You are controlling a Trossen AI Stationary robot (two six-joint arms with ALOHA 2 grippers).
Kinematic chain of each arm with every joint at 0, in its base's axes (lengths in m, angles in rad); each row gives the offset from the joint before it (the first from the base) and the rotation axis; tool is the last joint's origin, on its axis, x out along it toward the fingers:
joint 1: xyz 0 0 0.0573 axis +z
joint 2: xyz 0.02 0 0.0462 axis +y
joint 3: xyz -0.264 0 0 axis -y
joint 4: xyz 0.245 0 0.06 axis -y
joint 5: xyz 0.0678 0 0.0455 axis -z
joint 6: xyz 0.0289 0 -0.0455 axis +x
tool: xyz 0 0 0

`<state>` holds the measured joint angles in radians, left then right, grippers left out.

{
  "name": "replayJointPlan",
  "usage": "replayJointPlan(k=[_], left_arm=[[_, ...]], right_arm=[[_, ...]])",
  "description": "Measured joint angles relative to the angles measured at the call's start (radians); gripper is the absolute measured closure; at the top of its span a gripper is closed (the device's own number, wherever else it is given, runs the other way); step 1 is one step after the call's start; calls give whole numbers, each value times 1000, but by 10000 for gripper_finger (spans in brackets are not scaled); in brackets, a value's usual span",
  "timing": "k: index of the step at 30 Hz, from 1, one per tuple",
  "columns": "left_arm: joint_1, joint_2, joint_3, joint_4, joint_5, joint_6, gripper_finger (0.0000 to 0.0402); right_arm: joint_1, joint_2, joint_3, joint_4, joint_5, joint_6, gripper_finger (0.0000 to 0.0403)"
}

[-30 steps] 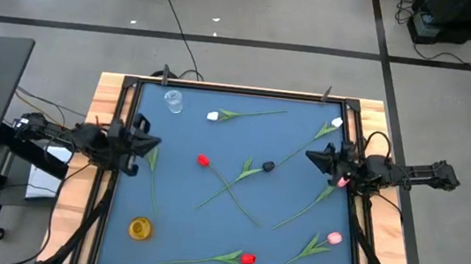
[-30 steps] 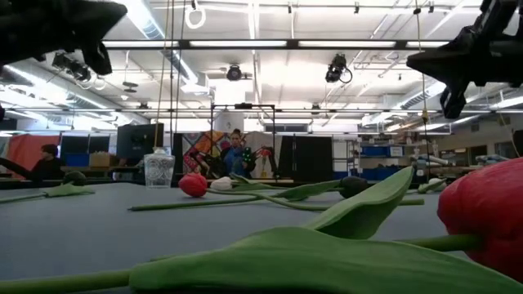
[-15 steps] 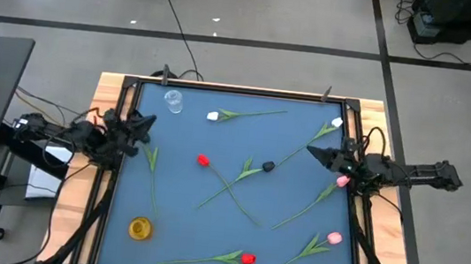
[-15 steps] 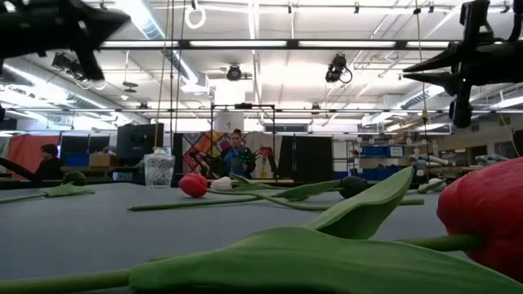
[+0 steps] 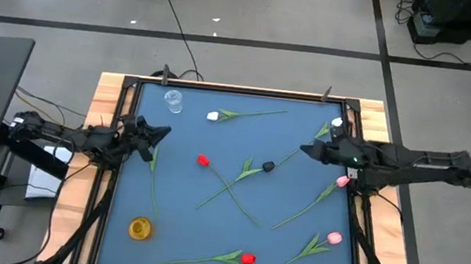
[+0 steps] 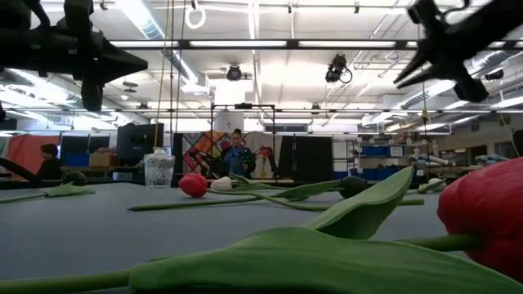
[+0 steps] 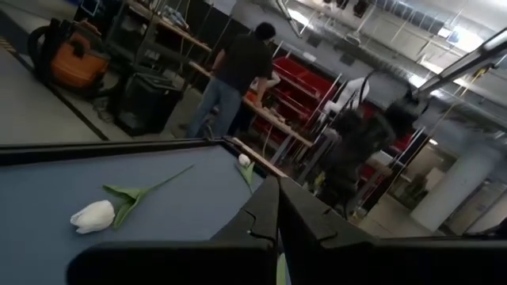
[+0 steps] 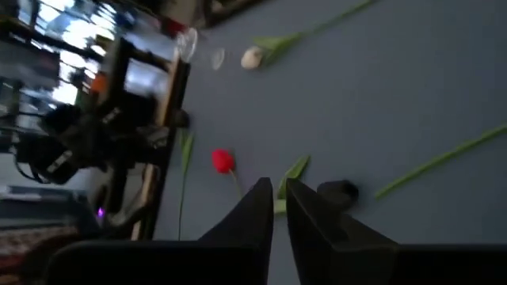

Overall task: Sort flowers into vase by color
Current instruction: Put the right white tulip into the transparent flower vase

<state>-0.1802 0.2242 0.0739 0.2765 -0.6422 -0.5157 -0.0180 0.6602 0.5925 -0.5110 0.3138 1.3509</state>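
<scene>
Blue desk [image 5: 182, 206], seen from above, with tulips scattered flat across it. White tulip [image 5: 212, 116] near the far edge, just right of a clear glass vase [image 5: 173, 100]. Second white tulip [image 5: 336, 123] at the far right corner. Red tulip [image 5: 203, 159] and black tulip [image 5: 268, 166] at mid-desk, stems crossing. Pink tulip [image 5: 342, 181] by the right edge, partly under the right arm; another pink tulip [image 5: 334, 238] nearer the front. Second red tulip [image 5: 248, 259] at the front edge. Yellow vase [image 5: 140, 227] at the front left, well apart from the clear one; both vases without flowers. Loose green stem [image 5: 153, 171] along the left side, head not visible.

Left gripper [image 5: 161, 132] above the left desk edge, near the top of that stem, jaws together and holding nothing. Right gripper [image 5: 306, 151] over the right side of the desk, pointing inward, jaws apparently a narrow slit apart in the wrist view, nothing between them.
</scene>
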Motion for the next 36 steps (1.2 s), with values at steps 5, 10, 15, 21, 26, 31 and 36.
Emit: replayJointPlan(k=[5, 10, 15, 21, 26, 31, 36], left_arm=[[0, 13, 2, -11, 0, -7, 385], [0, 12, 3, -33, 0, -7, 385], [0, 12, 4, -111, 0, -16, 385], [0, 12, 4, -133, 0, -19, 385], [0, 11, 4, -154, 1, -20, 385], [0, 12, 4, -186, 4, -21, 385], [0, 11, 4, -187, 4, -23, 385]], right_arm=[[-121, 180, 249, -116, -75, -129, 293], [-272, 321, 469, -307, -120, -133, 246], [-425, 433, 526, -534, -132, -27, 246], [-577, 569, 486, -598, -248, -9, 247], [-626, 677, 455, -563, -278, -23, 248], [-680, 787, 413, -537, -304, 7, 249], [-739, 856, 361, -474, -366, -22, 253]])
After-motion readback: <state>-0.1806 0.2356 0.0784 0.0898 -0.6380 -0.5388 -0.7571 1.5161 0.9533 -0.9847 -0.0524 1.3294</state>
